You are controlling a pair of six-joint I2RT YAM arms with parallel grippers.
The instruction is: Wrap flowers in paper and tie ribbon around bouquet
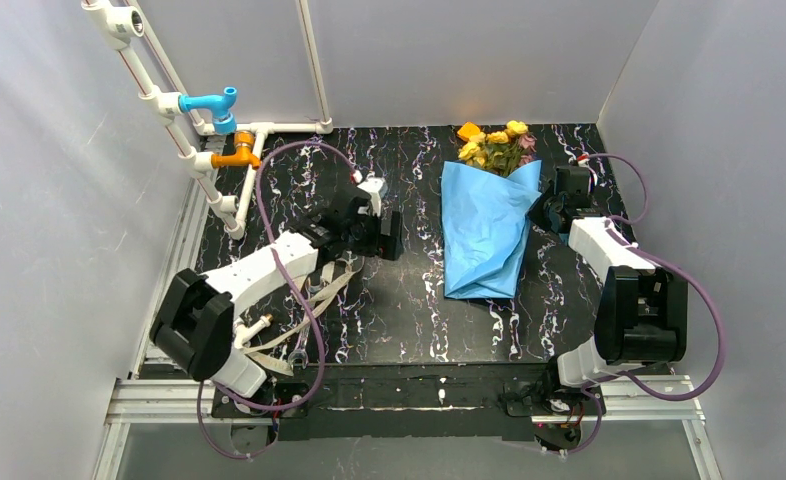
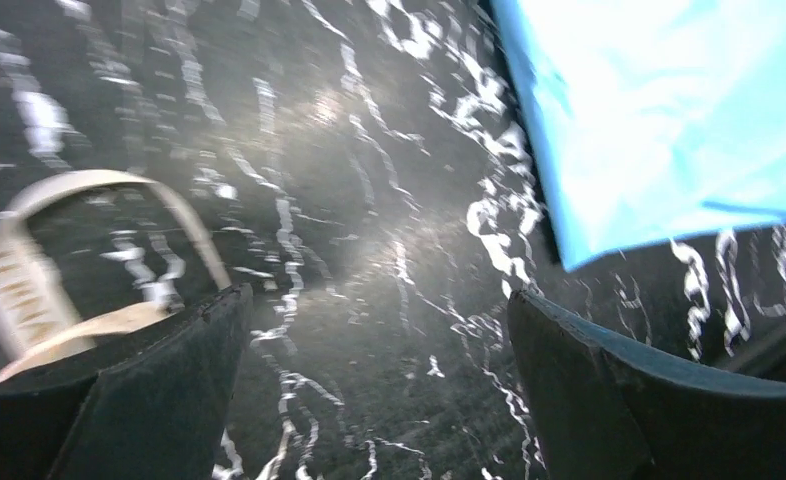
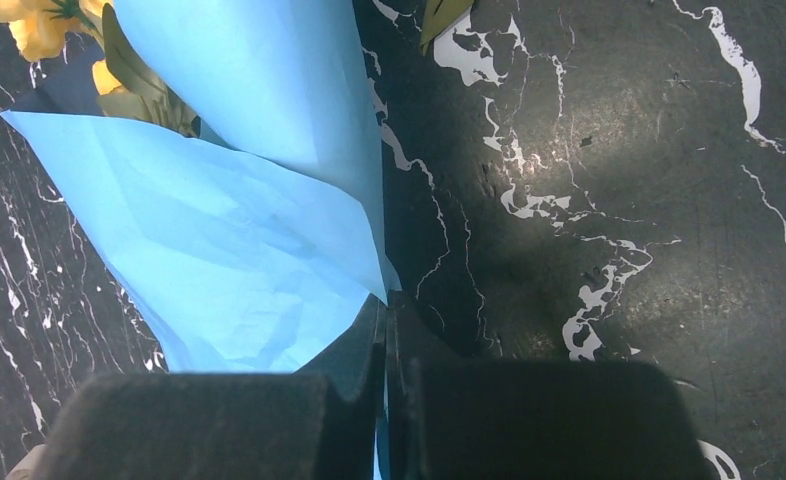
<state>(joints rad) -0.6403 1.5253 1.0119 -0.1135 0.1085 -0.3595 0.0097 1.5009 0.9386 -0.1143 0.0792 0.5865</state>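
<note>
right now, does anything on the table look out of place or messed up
The ribbon lies in a loose tangle under the left arm, apart from the bouquet, with a wrench beside it. A loose leaf lies on the table beside the paper. Nothing looks spilled or torn.

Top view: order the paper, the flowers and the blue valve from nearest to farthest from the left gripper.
1. Paper, just right of the left gripper.
2. Flowers, farther back on the right.
3. Blue valve, far-left corner.
</note>
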